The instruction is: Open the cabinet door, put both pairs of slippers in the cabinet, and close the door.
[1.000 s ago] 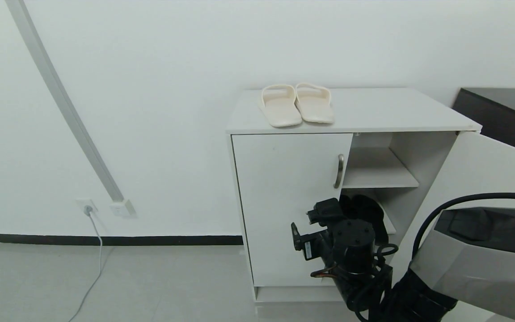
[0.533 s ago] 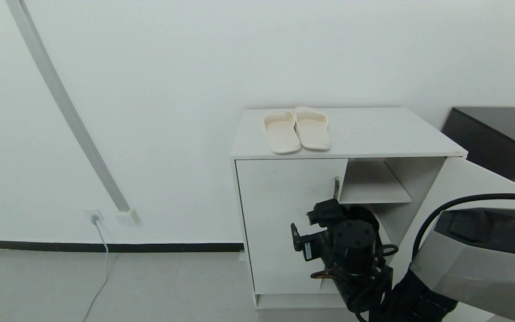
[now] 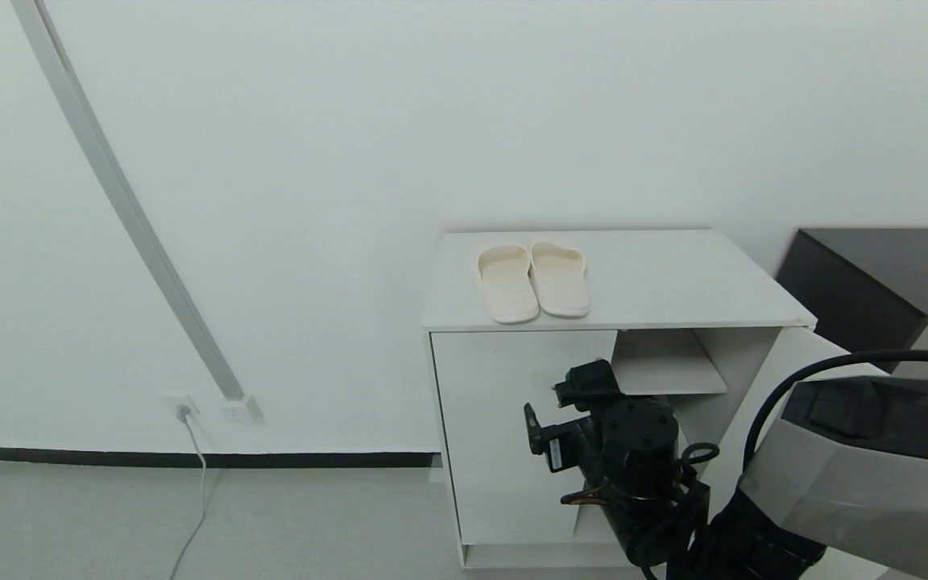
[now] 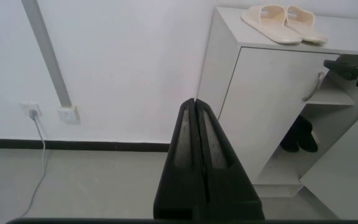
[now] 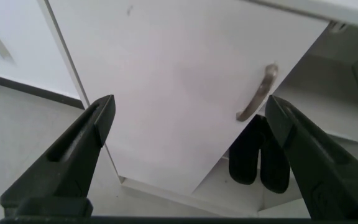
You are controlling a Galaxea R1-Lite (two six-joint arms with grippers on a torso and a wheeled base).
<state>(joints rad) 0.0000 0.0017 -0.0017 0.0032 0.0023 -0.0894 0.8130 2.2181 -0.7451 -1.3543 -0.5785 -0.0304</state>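
You've got the white cabinet (image 3: 657, 278) against the wall w/ its right door (image 3: 796, 353) swung open and the left door (image 3: 512, 419) shut. The cream slippers (image 3: 533, 280) sit side by side on the cabinet top, toward its left half, touching each other, near the front edge. The black slippers (image 5: 260, 158) are inside already, side by side in the compartment under the upper shelf (image 3: 665, 366), partly hidden behind the left door's edge.

Your right end effector (image 5: 189, 102) has its fingers spread wide w/ nothing between them. It faces the shut left door near the curved metal handle (image 5: 255, 93), not touching either. In the head view the right arm sits low in front of the cabinet, approx. where the left door meets the open side.

Your left end effector (image 4: 195, 106) has both fingers pressed together, holding nothing, well away from the cabinet and pointing toward its left side.

Misc.: wall outlet (image 3: 182, 407) w/ a cable running down to the floor, a grey conduit (image 3: 109, 185) slanting up the wall, dark furniture (image 3: 875, 274) just right of the cabinet.
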